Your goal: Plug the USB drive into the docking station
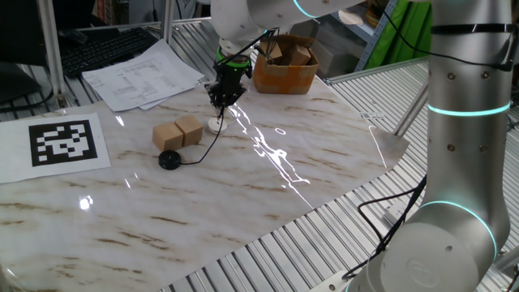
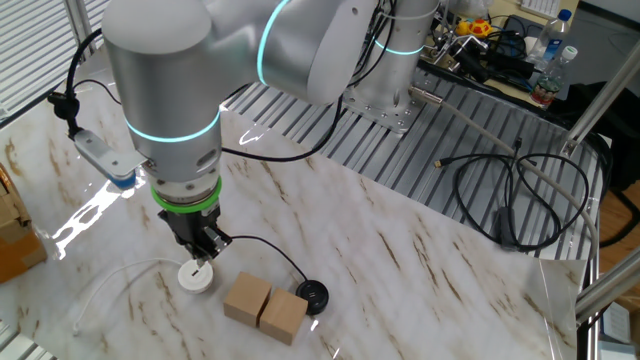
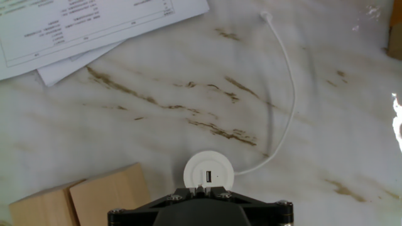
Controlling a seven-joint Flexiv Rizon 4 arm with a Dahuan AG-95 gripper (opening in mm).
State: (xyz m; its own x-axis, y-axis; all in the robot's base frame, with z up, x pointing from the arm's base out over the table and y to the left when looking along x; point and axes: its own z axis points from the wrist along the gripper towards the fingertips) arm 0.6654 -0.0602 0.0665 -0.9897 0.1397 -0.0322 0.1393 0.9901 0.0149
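The docking station (image 3: 208,170) is a small white round disc with a dark slot, lying on the marble table; it also shows in one fixed view (image 1: 216,124) and the other fixed view (image 2: 195,276). My gripper (image 3: 200,191) hangs just above it, fingers close together, shut on the USB drive, a tiny dark plug (image 2: 205,256) pointing down at the disc. Its thin black cable (image 1: 212,144) runs to a flat black round puck (image 1: 169,159), which the other fixed view (image 2: 311,295) shows beside the cubes.
Two tan wooden cubes (image 1: 178,132) sit right next to the disc. A thin white cable (image 3: 286,94) curves away from the disc. Printed papers (image 1: 142,75) and a brown cardboard box (image 1: 285,67) lie at the far side. A marker sheet (image 1: 63,143) lies at left.
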